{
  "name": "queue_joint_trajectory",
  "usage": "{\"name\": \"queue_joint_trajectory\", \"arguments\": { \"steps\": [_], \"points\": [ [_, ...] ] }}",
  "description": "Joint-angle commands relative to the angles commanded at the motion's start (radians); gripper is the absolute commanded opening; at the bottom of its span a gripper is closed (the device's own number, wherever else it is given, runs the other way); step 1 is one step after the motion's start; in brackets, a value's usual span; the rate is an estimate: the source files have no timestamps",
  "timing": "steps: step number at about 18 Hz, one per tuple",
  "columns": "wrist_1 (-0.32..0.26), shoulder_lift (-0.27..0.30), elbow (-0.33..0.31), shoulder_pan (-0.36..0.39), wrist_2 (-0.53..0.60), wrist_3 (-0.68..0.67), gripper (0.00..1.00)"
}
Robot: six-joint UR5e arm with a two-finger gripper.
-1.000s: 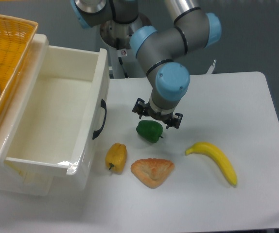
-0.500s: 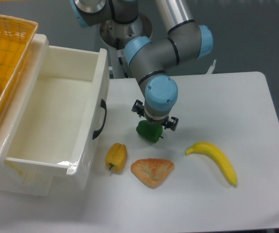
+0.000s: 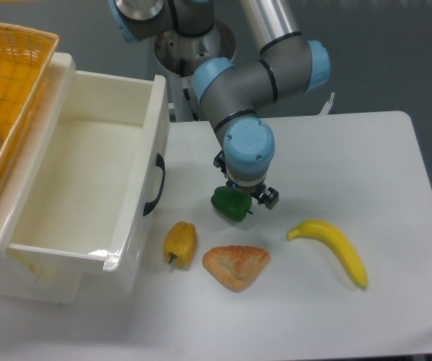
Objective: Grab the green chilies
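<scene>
The green chilies (image 3: 229,204) are a small glossy dark-green pepper toy lying on the white table (image 3: 366,158), just right of the drawer front. My gripper (image 3: 243,189) points straight down right over its upper right part. The blue wrist hides most of the fingers. Black finger links (image 3: 270,197) stick out on either side of the wrist, so the jaws stand open. I cannot tell whether the fingertips touch the pepper.
A yellow pepper (image 3: 180,242) and an orange pastry (image 3: 235,265) lie in front of the green one, a banana (image 3: 333,247) to the right. The open white drawer (image 3: 80,188) with its black handle (image 3: 156,184) stands at left, a yellow basket (image 3: 5,90) above it.
The arm came down over the green pepper. Since half a second ago the gripper has turned about its axis, so its black links now sit at upper left and lower right.
</scene>
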Motion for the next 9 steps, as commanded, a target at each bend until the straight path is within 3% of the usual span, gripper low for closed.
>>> {"name": "queue_joint_trajectory", "arguments": {
  "steps": [3, 9],
  "points": [
    [0.035, -0.044, 0.002, -0.031, 0.039, 0.088, 1.0],
    [0.051, -0.04, 0.008, -0.081, 0.03, 0.12, 1.0]
  ]
}}
